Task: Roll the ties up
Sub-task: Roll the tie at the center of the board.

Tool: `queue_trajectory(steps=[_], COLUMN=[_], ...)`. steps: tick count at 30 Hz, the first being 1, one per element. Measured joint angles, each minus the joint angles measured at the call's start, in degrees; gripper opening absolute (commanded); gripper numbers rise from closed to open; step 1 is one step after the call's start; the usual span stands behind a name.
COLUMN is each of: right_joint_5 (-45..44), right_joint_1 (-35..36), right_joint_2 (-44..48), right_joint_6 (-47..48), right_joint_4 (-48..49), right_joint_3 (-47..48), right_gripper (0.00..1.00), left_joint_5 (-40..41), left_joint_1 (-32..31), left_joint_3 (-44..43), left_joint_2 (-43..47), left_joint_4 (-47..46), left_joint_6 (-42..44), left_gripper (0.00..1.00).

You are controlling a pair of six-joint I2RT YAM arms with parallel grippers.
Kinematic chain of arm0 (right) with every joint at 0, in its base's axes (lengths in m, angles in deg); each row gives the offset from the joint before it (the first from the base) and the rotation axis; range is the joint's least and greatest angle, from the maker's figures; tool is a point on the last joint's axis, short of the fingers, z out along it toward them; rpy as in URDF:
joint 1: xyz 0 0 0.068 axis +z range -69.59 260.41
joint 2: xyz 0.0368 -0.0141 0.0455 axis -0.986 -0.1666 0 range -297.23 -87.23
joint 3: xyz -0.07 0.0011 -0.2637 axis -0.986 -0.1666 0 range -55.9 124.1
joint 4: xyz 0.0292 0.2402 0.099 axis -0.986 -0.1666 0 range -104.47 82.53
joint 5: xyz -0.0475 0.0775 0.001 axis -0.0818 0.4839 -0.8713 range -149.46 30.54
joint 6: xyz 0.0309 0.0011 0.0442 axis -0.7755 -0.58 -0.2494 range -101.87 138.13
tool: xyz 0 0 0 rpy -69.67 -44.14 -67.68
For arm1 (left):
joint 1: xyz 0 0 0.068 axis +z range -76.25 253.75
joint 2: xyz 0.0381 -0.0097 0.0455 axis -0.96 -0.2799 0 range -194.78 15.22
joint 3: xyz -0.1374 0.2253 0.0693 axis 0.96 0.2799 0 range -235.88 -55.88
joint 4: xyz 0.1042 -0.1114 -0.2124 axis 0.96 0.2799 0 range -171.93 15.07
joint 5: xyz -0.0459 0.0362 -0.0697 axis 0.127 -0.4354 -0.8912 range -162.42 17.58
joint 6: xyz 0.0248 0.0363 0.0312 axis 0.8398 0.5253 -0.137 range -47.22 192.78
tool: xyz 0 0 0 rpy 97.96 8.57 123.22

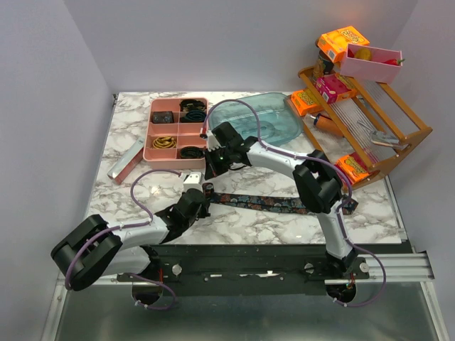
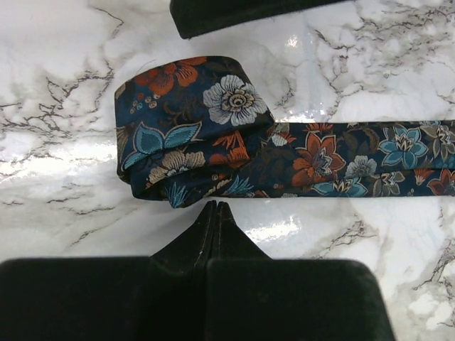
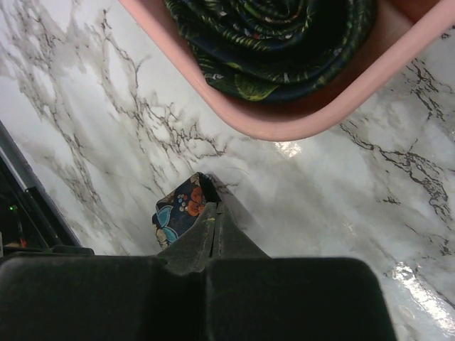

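pink tray (image 1: 148, 135), far-left part of the marble table (image 1: 284, 231): rolled ties (image 3: 284, 42) sit in its compartments.

left gripper (image 2: 215, 209): fingers pressed together, nothing between them, tips just short of the near side of the roll (image 2: 185, 128).

tie (image 1: 284, 202): lies flat at about mid-depth on the table, running from centre toward the right edge. Its left end is wound into a loose, slightly squashed roll just in front of the tray's near-right corner.

right gripper (image 3: 213, 212): also closed and empty, tips right at the far side of the roll. Touching or not, can't tell.

tail (image 2: 370, 160): flat, pattern up, unrolled all the way to the right.

Handling, my read:
- light, soft woven fabric with a slight sheen, so probably slides on the glossy marble
- no stiffness, so the roll likely relaxes and unwinds if left free, and flattens under a hard pinch
- the tail drags easily; if it skews, the roll goes conical

Where to grab: pinch across the roll's outer layers at mid-width with light force. Use the other arm to pin the tail just right of the roll and keep the feed straight.
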Motion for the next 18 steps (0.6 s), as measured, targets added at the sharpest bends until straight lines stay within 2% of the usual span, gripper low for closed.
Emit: queue_trajectory(steps=[11, 18], right_joint_5=[-1.0, -1.4], right_joint_1=[1.2, 2.1], right_joint_2=[-0.7, -0.1], right_joint_6=[1.2, 1.3], right_joint_4=[-2.1, -2.3], right_joint_3=[0.5, -3.2], right_gripper=[0.01, 0.01], left_joint_5=[-1.4, -1.6], left_joint_1=[2.6, 3.3], left_joint_3=[0.0, -0.1], left_joint_2=[-2.3, -3.0], left_joint_4=[-3.3, -4.3], left_joint_6=[-1.0, -2.1], left_gripper=[0.0, 0.0])
